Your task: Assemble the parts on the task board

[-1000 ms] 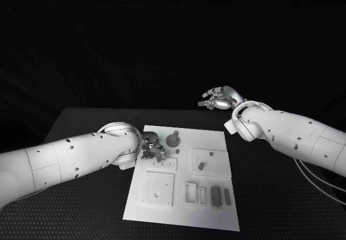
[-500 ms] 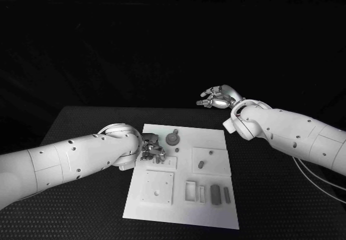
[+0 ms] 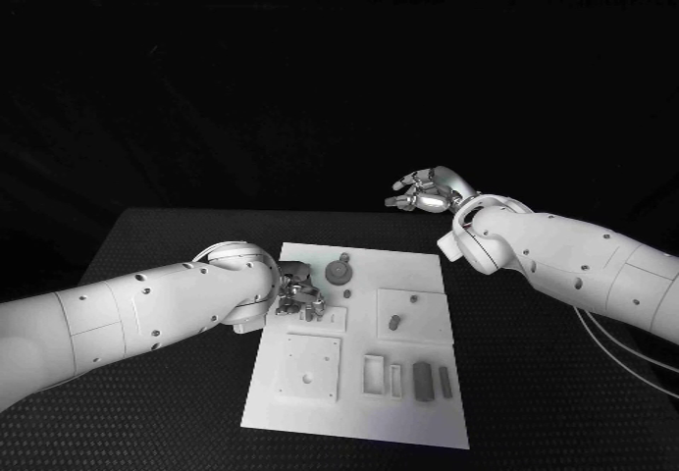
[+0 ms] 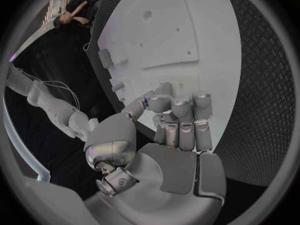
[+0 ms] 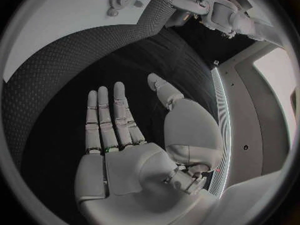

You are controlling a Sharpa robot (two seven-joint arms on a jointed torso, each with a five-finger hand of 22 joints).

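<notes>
White task board in centre of frame on black table. Left hand down over board's upper-left area, fingers curled in together; cannot tell if anything is in them. Right hand raised at upper right, beyond board's far edge, fingers spread, holding nothing. Round gear-like part near board's top edge, just right of left hand. Small grey parts beside empty slots at lower right of board.

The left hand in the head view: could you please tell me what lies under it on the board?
The left hand hangs over the white board, near a small raised square plate. Its curled fingers cover whatever lies directly beneath.
</notes>
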